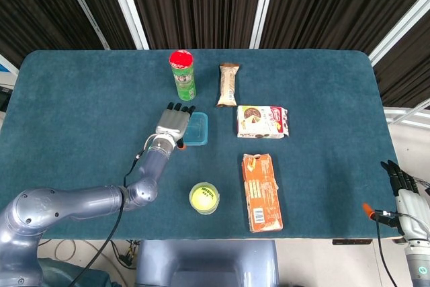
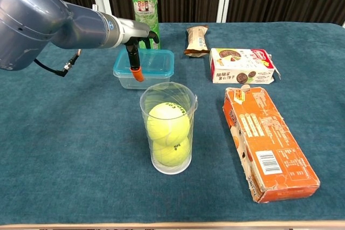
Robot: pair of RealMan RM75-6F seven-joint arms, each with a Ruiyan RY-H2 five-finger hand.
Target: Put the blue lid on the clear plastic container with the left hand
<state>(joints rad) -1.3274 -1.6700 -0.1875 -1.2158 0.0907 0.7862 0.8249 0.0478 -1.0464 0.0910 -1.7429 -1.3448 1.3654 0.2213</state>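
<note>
Left hand [image 1: 174,124] at the lidded clear plastic container [image 2: 144,77] near the table's [image 1: 80,99] middle.

The blue lid [image 1: 198,129] sits on the container, and the left hand lies over its left side with fingers spread flat toward the far edge, an orange-tipped thumb hanging at the front wall; whether it grips anything I cannot tell. The right hand [image 1: 402,186] hangs off the table's right near corner, fingers extended, holding nothing. Open cloth runs along the left and right edges. Nearer the front edge a clear cup [image 2: 168,127] holds two tennis balls [image 2: 168,124]. An orange box [image 2: 267,141] lies right of it, a biscuit box [image 2: 241,65] and snack bar [image 2: 197,40] beyond, and a chip can [image 2: 144,5] stands toward the far edge.
</note>
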